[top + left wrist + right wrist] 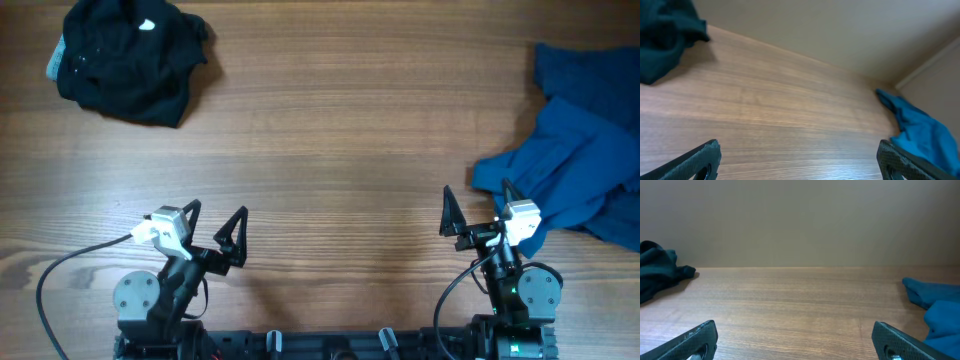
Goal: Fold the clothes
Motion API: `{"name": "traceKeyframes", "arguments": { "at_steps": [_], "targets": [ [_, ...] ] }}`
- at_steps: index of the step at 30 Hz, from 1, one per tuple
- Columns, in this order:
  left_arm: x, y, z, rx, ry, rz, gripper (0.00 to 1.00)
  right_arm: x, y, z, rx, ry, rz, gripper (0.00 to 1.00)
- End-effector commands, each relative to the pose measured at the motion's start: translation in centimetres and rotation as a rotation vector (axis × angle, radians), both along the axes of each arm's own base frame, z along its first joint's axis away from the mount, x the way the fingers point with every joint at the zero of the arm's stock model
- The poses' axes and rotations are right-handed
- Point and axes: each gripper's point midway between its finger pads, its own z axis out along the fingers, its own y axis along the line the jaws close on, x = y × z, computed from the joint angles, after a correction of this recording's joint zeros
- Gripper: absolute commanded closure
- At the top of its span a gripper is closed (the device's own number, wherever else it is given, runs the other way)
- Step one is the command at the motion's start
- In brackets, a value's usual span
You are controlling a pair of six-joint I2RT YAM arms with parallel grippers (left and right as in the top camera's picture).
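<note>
I am holding both my hands wide open and empty. The left hand (213, 222) and the right hand (478, 205) are hovering over the near edge of the table (340, 130) and are gripping nothing. The things to fold are lying in two heaps. The black heap (125, 65), with a small white mark (148, 26) on top, is sitting at the far left corner of the table. The blue heap (590, 150) is spreading along the right edge of the table, just beside my right hand. I am counting two heaps and two hands; how many garments each heap is hiding, I cannot tell. I think I am only beginning. To do this step well, I should be taking one garment by its edge, not the whole bundle, then bringing it to the bare middle of the table and spreading it flat before any fold.
</note>
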Motion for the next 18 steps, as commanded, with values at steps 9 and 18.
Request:
{"name": "traceKeyframes", "arguments": {
  "at_steps": [9, 18],
  "targets": [
    [1.4, 1.5, -1.0, 0.015, -0.069, 0.095, 0.0, -0.1, -0.2, 0.3, -0.018, -0.017, -0.009, 0.0],
    [1.8, 2.0, -2.1, 0.021, -0.057, 0.125, 0.0, -0.1, -0.2, 0.3, -0.019, -0.018, -0.009, 0.0]
  ]
}}
